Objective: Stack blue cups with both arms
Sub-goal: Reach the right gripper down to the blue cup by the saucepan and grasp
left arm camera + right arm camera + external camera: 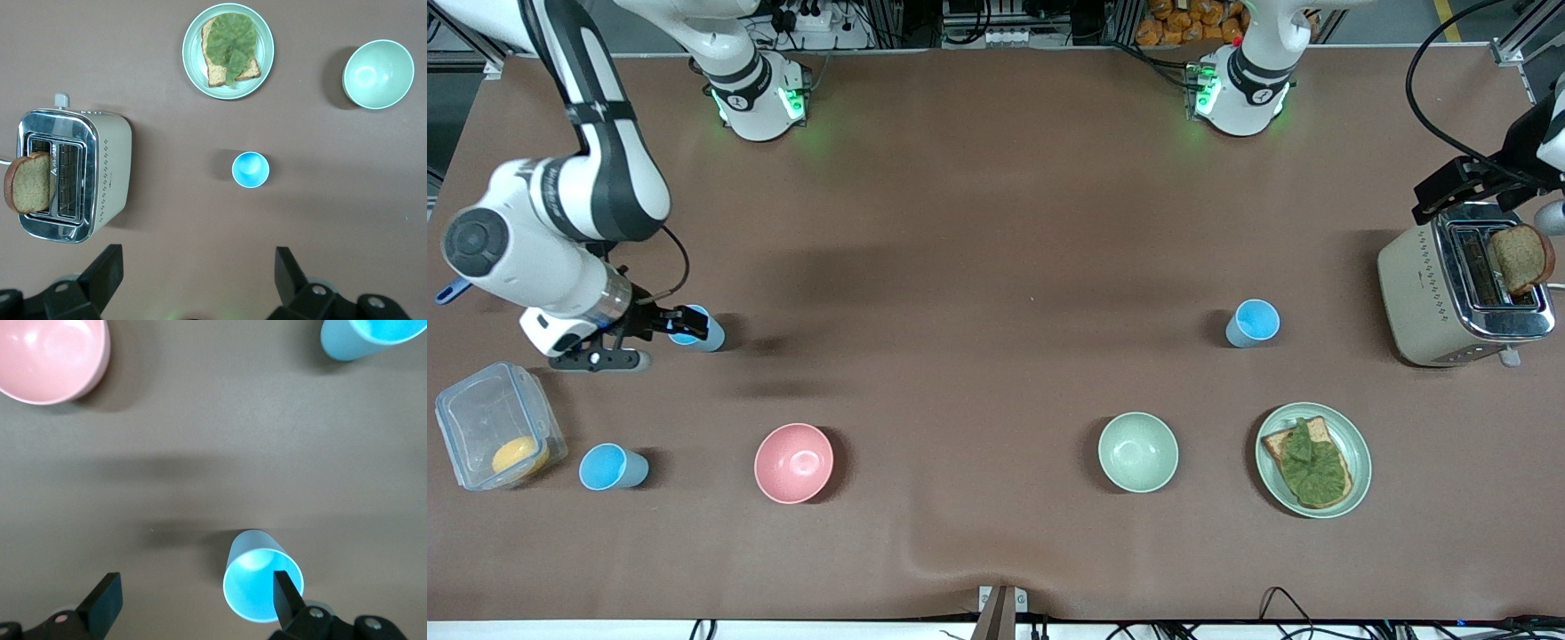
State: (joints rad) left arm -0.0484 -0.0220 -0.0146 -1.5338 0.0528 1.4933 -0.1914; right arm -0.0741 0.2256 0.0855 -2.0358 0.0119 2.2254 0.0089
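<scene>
Right gripper point(680, 327) at a blue cup point(696, 328), fingers spread wide.
One finger point(288, 599) hangs above the rim, the other stands clear. A second cup point(612, 467) sits at its 7 o'clock, a third point(1252, 323) toward the left arm's end. The left gripper point(193, 280) waits, spread and empty, above the toaster point(1463, 293).

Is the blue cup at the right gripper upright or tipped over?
Upright: the blue cup stands mouth-up on the table, empty, with one finger of the open right gripper above its rim.
</scene>
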